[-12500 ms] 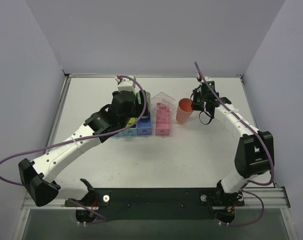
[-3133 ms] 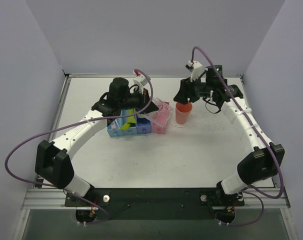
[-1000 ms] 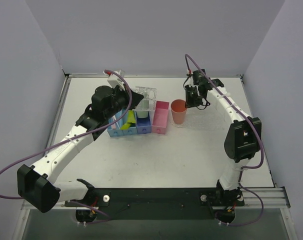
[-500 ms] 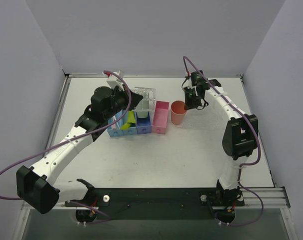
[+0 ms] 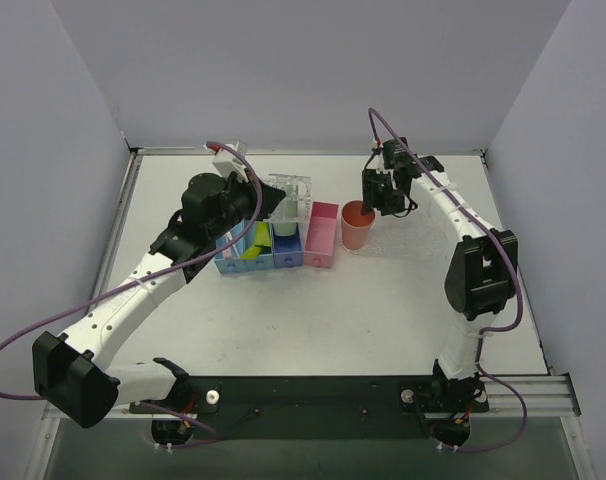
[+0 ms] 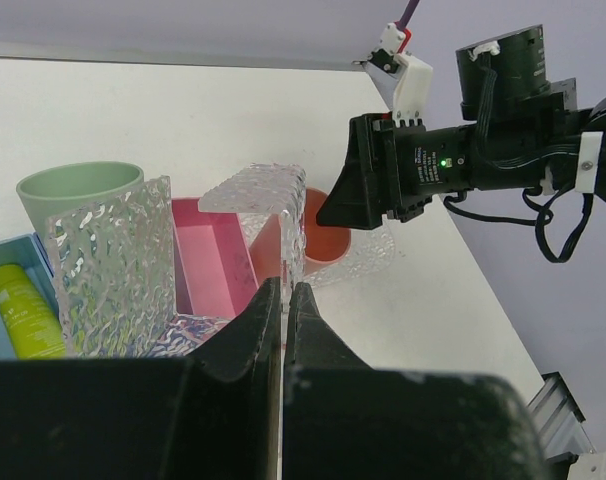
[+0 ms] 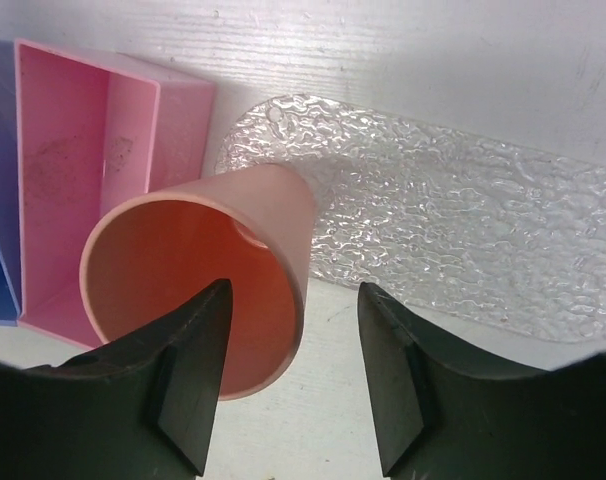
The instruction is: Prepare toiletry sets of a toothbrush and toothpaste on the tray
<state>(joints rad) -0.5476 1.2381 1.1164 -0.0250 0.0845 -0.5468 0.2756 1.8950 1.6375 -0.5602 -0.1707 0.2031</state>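
Note:
The flat clear bumpy tray point(image 7: 453, 240) lies on the table right of the pink box, and an orange cup point(image 7: 198, 290) stands at its left end. My right gripper point(image 7: 293, 290) is open, one finger inside the cup's mouth and one outside its wall; from above it point(image 5: 375, 200) hangs over the cup point(image 5: 358, 224). My left gripper point(image 6: 285, 288) is shut on the edge of a clear bumpy plastic holder point(image 6: 113, 260), lifted above the bins point(image 5: 291, 195). A lime-yellow toothpaste point(image 6: 23, 310) lies in a blue bin point(image 5: 258, 240). I cannot pick out the toothbrush.
A row of blue bins point(image 5: 288, 255) and a pink box point(image 5: 321, 235) stand mid-table. A green cup point(image 6: 78, 190) stands behind the held clear holder. The two arms are close together over the table's far half.
My right gripper has opened and let go of the orange cup, which stays upright by the pink box. The left arm and its clear holder have not moved.

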